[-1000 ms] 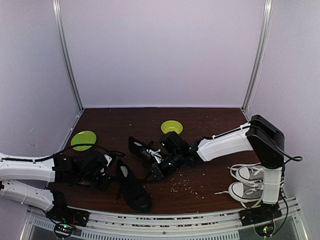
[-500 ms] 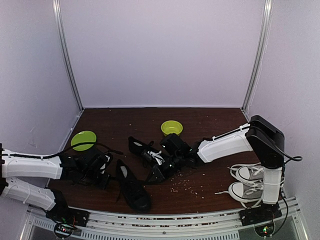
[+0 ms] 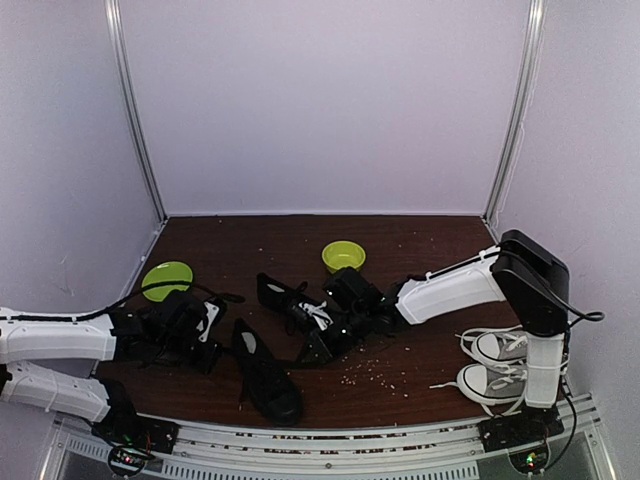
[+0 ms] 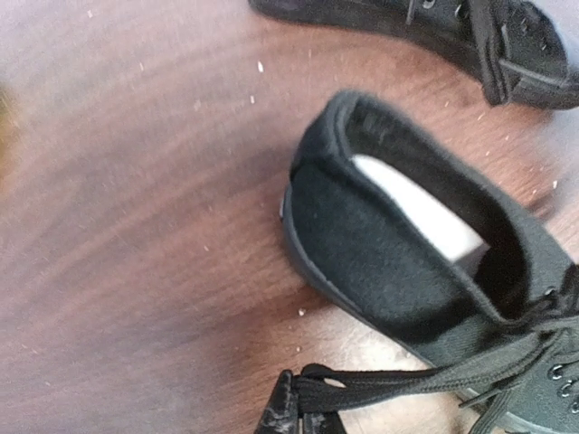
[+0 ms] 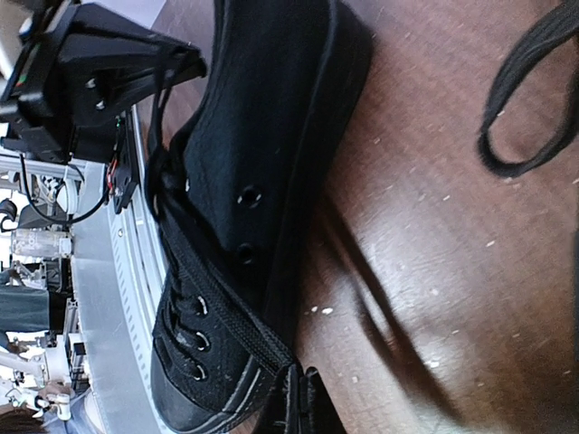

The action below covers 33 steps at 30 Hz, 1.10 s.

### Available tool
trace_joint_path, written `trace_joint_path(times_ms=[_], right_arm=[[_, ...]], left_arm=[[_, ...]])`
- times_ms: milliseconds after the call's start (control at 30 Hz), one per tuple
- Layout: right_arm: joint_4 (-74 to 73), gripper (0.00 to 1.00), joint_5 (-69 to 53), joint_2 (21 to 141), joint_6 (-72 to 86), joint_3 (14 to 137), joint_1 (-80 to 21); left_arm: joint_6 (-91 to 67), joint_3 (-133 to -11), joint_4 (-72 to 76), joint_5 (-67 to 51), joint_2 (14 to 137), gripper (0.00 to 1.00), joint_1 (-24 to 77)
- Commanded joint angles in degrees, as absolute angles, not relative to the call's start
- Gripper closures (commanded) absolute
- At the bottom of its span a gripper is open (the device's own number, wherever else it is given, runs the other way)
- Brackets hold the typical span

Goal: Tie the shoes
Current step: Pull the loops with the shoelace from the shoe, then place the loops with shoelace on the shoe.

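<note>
A: Where are the all-black canvas lace-up shoes (image 3: 268, 375) found?
B: On the brown wooden bench (image 3: 430, 240), nearer than the lime-green round bowl (image 3: 343, 255).
A: Claw state?
B: The left claw (image 4: 291, 411) and the right claw (image 5: 298, 402) are each clamped on a black lace (image 4: 389, 386).

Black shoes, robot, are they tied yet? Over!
Left gripper shut on lace. Right gripper shut on other lace. Near shoe untied. Far shoe crowds right gripper.

Overhead camera overlooks the table (image 3: 430, 245); 2 close wrist cameras share 1 sneaker (image 4: 389, 262).
</note>
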<state>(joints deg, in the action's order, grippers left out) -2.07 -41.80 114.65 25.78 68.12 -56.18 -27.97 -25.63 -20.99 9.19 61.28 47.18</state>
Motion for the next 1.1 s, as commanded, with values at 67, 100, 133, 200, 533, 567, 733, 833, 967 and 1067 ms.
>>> trace_joint_path(times_ms=[67,100,133,200,533,567,733,833,967,1067], right_arm=[[-4.3,1.00,-39.5,115.7,24.3,70.4,-55.2],[-4.2,1.00,-39.5,115.8,24.3,70.4,-55.2],[-4.2,1.00,-39.6,116.0,24.2,70.4,-55.1],[-4.3,1.00,-39.5,116.3,24.0,70.3,-55.1],[-4.8,1.00,-39.2,117.0,23.1,70.3,-54.6],[-4.8,1.00,-39.2,117.0,22.9,70.8,-54.6],[-6.4,1.00,-38.7,117.4,21.5,74.0,-54.5],[-7.1,0.99,-38.8,116.9,20.2,75.4,-54.6],[-8.8,0.87,-36.6,113.4,16.6,75.5,-54.6],[-10.2,0.79,-35.6,112.1,15.2,75.9,-54.6]], left_arm=[[-25.8,-25.6,-18.9,12.0,58.8,1.00,46.6],[-26.3,-25.4,-18.9,12.3,59.2,1.00,46.6],[-26.7,-25.3,-18.9,12.6,59.6,1.00,46.6],[-27.3,-25.5,-19.4,13.5,60.7,1.00,46.6],[-25.4,-25.5,-17.7,11.9,61.0,1.00,46.5],[-24.9,-25.6,-17.3,11.4,61.1,1.00,46.5],[-22.7,-26.2,-15.2,9.4,61.1,1.00,46.6],[-21.3,-26.7,-14.8,7.3,61.1,1.00,46.6],[-20.6,-27.1,-15.4,5.9,60.6,1.00,46.6],[-20.9,-27.6,-17.2,6.7,59.8,0.77,46.6]])
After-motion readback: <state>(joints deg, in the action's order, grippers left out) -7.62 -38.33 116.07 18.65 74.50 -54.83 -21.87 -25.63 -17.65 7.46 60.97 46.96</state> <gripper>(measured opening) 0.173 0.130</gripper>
